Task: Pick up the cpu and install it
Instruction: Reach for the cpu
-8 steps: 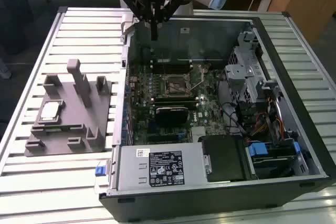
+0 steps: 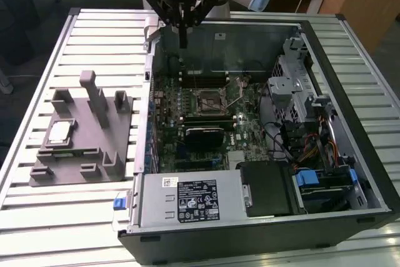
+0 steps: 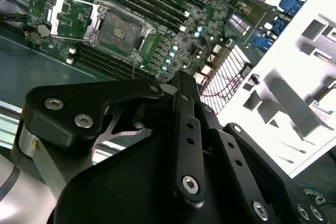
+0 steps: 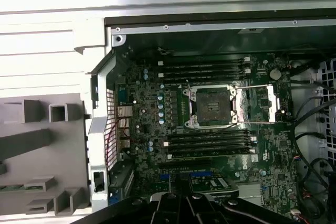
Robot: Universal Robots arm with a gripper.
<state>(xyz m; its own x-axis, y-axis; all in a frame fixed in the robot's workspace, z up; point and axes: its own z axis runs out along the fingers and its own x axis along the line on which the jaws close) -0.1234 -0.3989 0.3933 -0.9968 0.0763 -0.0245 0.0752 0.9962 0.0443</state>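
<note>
Hovering over the open case, claw (image 2: 183, 44) looks clenched, empty; cpu (image 2: 59, 132) sits staged on the fixture (image 2: 100, 145) for grabbing.

The end effector (image 2: 182, 43) hangs pointing straight down, its two slim fingers (image 2: 182, 34) drawn together, tips touching.

Slatted table (image 2: 37, 217) under everything. Open computer case (image 2: 262, 35) on table, toward exterior view's right. Fixture (image 2: 94, 148) on table just beside case, on exterior view's left. Cpu (image 2: 59, 132) on fixture, at its left part, well apart from case. Motherboard (image 2: 165, 101) inside case. Socket (image 2: 209, 99) mid-board, memory slots (image 2: 203, 81) on its far and near sides. Power supply (image 2: 187, 199) along case's near wall. Drive cage (image 2: 290, 85) inside case, exterior view's right. Gripper (image 2: 182, 43) above case's far left corner, apart from cpu.
</note>
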